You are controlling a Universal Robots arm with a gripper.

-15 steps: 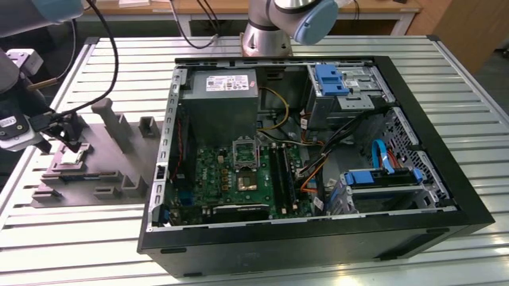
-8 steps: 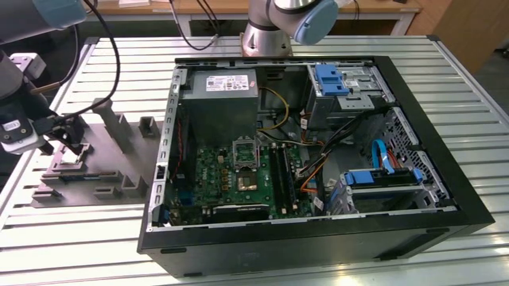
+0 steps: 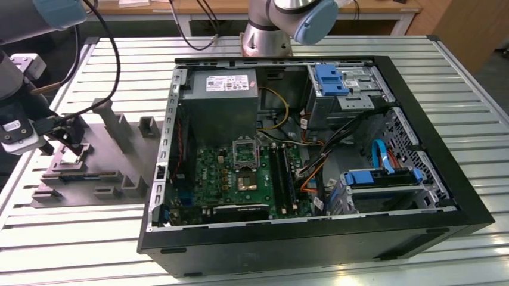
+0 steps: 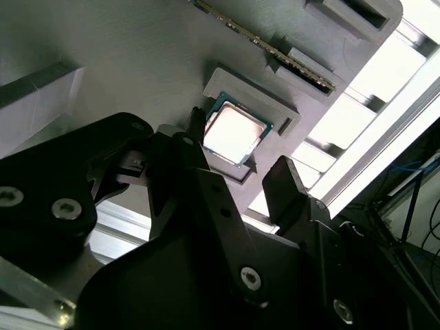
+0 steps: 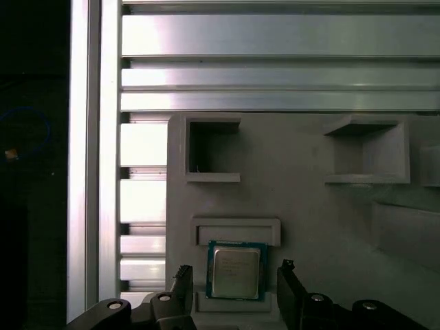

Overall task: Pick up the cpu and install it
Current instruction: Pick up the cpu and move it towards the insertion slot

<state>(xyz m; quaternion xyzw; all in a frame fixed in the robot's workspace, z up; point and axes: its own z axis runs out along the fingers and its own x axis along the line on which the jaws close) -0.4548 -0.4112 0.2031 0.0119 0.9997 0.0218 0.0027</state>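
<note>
The cpu (image 5: 236, 270), a small square chip with a pale metal top, lies flat in a shallow pocket of the grey holder plate (image 5: 309, 199). It also shows in the second wrist view as the cpu (image 4: 234, 132). My gripper (image 5: 236, 287) is open just above it, one dark finger (image 5: 182, 283) on each side with a gap to the chip's edges. In the exterior view the gripper (image 3: 70, 146) hangs over the holder plate (image 3: 111, 149) at that view's left. The metal-framed socket (image 3: 245, 156) sits on the green board (image 3: 230, 179) inside the open computer case.
The black computer case (image 3: 302, 238) lies open on the slatted aluminium table (image 3: 71, 238), with a power supply (image 3: 223, 101), cables and blue drive brackets (image 3: 330, 80) inside. The holder plate has raised blocks and empty pockets (image 5: 213, 148). A second arm's base (image 3: 266, 36) stands behind the case.
</note>
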